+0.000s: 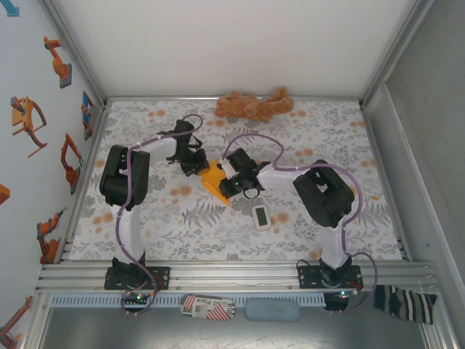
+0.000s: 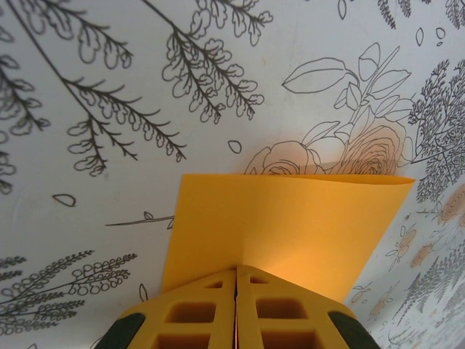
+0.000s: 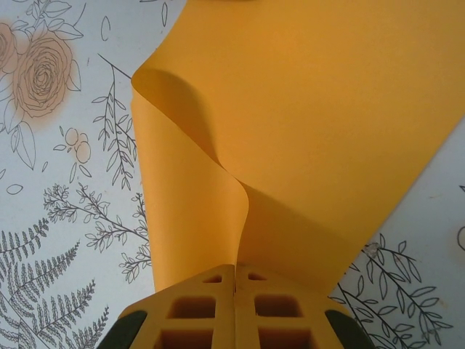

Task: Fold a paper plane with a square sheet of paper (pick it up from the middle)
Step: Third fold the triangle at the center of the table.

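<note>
The flower-printed desk (image 1: 327,138) spreads out ahead of me, and both my arms bend in toward its middle. At the 12 o'clock edge lies a brown plush toy (image 1: 254,106). Near the centre, the square sheet of paper (image 1: 214,182) is orange, no longer flat, and held between my two hands. My left hand (image 1: 192,161) meets it from 11 o'clock, with the fingers pressed together on one edge. In the left wrist view the paper reaches away from them, doubled over. My right hand (image 1: 236,179) grips it from 3 o'clock, also clamped tight, and there the paper curls up in a loose S-bend. A small white device (image 1: 261,217) lies at 5 o'clock from the paper, apart from it.
</note>
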Controlling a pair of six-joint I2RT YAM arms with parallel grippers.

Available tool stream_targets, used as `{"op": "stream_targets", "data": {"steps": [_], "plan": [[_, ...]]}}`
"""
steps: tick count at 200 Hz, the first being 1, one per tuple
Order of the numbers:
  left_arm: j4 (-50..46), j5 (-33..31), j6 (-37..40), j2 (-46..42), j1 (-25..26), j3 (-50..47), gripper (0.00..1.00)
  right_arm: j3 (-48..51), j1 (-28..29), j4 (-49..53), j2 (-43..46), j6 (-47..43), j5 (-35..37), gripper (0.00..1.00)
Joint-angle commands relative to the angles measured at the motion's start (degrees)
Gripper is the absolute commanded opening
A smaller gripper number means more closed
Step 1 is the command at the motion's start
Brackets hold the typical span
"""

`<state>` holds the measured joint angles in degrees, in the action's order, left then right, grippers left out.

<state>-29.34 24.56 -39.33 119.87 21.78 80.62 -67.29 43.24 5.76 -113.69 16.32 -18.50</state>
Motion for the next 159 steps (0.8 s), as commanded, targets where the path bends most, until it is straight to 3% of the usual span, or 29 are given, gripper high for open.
{"op": "stream_targets", "data": {"steps": [1,42,77,113,159], "plan": [[-3.3,-3.6,1.3,4.6,0.9,-1.3,0.09,-1.4,-0.4,1.4,-1.6,-0.8,0.5,0.00],[-3.3,-1.8,1.4,1.7,0.9,0.8,0.10,-1.2,-0.4,2.5,-2.3,-0.8,1.0,0.00],[-0.3,-1.2,-0.6,-6.0,0.6,1.2,0.21,-1.0,-0.4,2.7,-2.5,-0.3,1.3,0.00],[9.5,0.4,-6.8,-14.8,0.5,-10.1,0.35,-1.1,-0.4,2.2,-2.4,0.7,1.0,0.00],[20.5,1.6,-14.8,-23.3,1.8,-22.2,0.36,-0.9,-0.5,1.9,-2.3,1.0,0.7,0.00]]}}
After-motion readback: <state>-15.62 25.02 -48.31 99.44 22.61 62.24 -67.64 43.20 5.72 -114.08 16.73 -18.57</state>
